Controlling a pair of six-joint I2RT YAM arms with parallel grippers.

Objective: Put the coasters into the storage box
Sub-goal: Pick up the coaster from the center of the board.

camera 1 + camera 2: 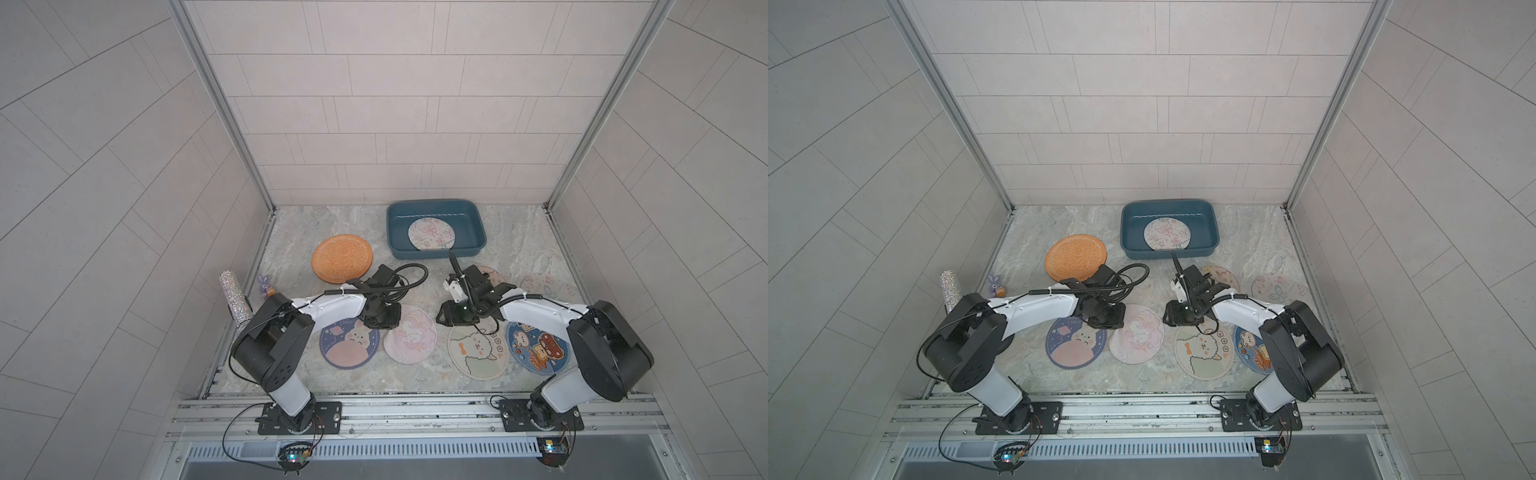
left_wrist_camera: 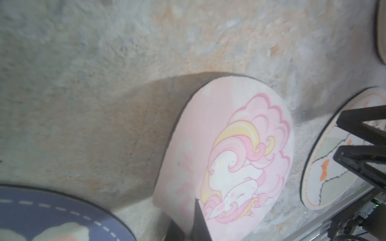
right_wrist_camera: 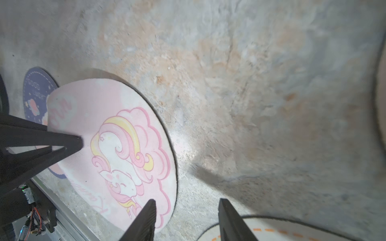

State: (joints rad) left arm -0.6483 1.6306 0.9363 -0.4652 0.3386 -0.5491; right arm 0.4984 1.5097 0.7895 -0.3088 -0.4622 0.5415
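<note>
One stored: a pale round floral-print coaster [image 1: 431, 234] lies flat in the shallow teal-blue plastic storage box [image 1: 397, 239] at the table's far side.
Left gripper [image 3: 80, 143]: clamped tight on the rim of the round pink unicorn-print fabric coaster [image 2: 229, 156], one edge tilted off the marbled tabletop [image 2: 104, 62] (a thin mat offers little else to pinch).
Right gripper [image 3: 187, 201]: jaws partly apart, empty, just beside that coaster's opposite edge, likely to steady it.
Waiting: the textured orange round coaster [image 1: 342, 257] and the navy bunny-print round coaster [image 1: 350, 345], among others, lie flat outside the box.
</note>
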